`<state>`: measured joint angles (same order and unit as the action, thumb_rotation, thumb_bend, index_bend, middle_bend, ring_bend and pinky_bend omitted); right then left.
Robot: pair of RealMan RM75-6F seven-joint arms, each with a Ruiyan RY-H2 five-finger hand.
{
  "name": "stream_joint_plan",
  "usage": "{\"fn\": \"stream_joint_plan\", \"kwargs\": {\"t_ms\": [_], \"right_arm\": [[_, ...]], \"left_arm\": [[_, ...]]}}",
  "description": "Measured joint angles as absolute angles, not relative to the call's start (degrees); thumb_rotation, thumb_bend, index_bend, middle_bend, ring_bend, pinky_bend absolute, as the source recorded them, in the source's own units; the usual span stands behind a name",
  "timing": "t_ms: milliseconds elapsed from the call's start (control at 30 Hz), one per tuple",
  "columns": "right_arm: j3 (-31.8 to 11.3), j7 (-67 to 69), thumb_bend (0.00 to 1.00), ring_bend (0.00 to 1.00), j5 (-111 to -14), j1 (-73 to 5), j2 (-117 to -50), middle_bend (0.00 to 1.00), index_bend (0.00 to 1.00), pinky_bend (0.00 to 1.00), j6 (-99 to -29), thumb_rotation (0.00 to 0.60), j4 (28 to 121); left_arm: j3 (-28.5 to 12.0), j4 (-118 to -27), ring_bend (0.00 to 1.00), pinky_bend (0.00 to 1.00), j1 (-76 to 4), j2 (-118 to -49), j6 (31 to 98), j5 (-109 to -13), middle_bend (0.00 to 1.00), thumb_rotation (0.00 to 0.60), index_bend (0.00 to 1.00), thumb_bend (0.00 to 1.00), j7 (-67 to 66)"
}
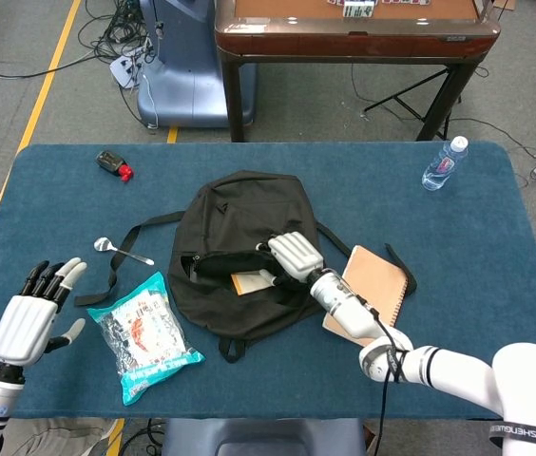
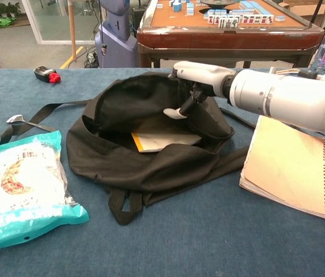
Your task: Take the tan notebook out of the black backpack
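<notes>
Notebook [image 2: 292, 170] already lies outside the backpack [image 2: 151, 156]; your right hand [image 2: 194, 78] holds its flap up, left hand [image 1: 30, 318] spread empty.

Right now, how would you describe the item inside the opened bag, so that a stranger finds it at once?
Start at the black backpack in the middle of the blue table. The right robot hand holds its upper flap up, and in the opening lies a flat booklet with an orange edge. Unlike the spiral-bound tan notebook on the table, it lies inside the bag.

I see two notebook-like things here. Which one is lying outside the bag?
The spiral-bound tan notebook right of the black backpack; the orange-edged book sits inside it.
</notes>
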<state>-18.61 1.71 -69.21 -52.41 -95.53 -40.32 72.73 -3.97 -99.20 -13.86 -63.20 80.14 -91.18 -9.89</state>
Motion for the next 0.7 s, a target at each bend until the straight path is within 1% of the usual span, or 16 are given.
{"fn": "stream_joint_plan", "kwargs": {"t_ms": [100, 200, 267, 367, 467, 700], "right_arm": [[-19.84, 1.66, 0.39, 0.34, -67.40, -52.82, -96.04, 0.45, 0.65, 0.33, -41.56, 0.600, 71.16], [-21.18, 0.97, 0.39, 0.34, -65.54, -53.24, -96.48, 0.45, 0.65, 0.33, -43.21, 0.600, 69.57], [-22.01, 0.41, 0.39, 0.34, -64.04, -53.48, -96.80, 0.45, 0.65, 0.33, -44.09, 0.600, 68.76], [-22.98, -0.28, 0.39, 0.34, -61.52, -53.86, -97.18, 0.45, 0.65, 0.33, -44.56, 0.600, 68.07], [-23.62, -1.21, 0.39, 0.34, -59.28, -54.27, -97.51, 0.45, 0.65, 0.33, -44.89, 0.600, 67.56], [-23.63, -3.38, 0.39, 0.34, -57.30, -54.85, -98.67, 0.45, 0.65, 0.33, -46.83, 0.600, 66.59]], "left_arm": [[-4.54, -98.97, 0.22, 0.13, -15.75, -63.52, 79.50, -93.20, 0.17, 0.600, 0.22, 0.30, -7.81], [-5.28, -98.71, 0.31, 0.25, -18.15, -64.06, 78.84, -95.69, 0.30, 0.600, 0.32, 0.30, -5.68], [-5.78, -98.43, 0.36, 0.30, -19.85, -64.76, 78.41, -97.27, 0.36, 0.600, 0.38, 0.30, -4.12], [-6.56, -97.15, 0.43, 0.39, -23.24, -66.99, 77.17, -99.65, 0.43, 0.600, 0.43, 0.30, -1.27], [-7.24, -94.53, 0.45, 0.44, -27.24, -70.28, 75.04, -101.70, 0.46, 0.600, 0.45, 0.30, 0.83], [-8.55, -84.68, 0.46, 0.45, -36.01, -80.23, 69.17, -103.68, 0.47, 0.600, 0.45, 0.30, 3.59]]}}
